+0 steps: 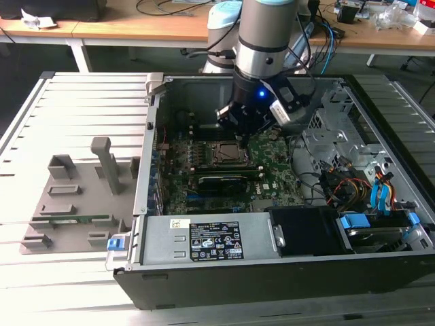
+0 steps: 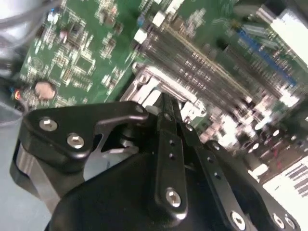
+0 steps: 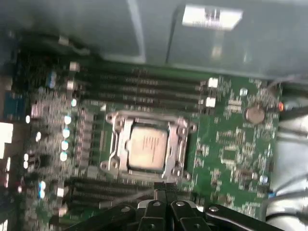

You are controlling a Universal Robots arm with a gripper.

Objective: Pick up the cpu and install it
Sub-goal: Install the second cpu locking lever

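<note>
CPU seated, gripper overhead in the open case

The cpu [image 3: 147,149] lies in its socket [image 3: 150,147] on the motherboard [image 3: 231,144]; the gripper [image 3: 162,190], fingers clenched on nothing, hangs just beside it. Placing looks done; judging by this, any next move calls for care around the frame.

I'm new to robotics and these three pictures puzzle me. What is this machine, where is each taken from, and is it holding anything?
It is a robot arm reaching into an open computer case on a ribbed metal table. The exterior view looks on from off the arm; both wrist views ride on the arm. Its grasping part, the pincer, hangs just beside the socket's metal frame on the green motherboard. The cpu, a silvery square, lies inside that frame in the first wrist view. The pincer looks shut and holds nothing I can see.
</note>
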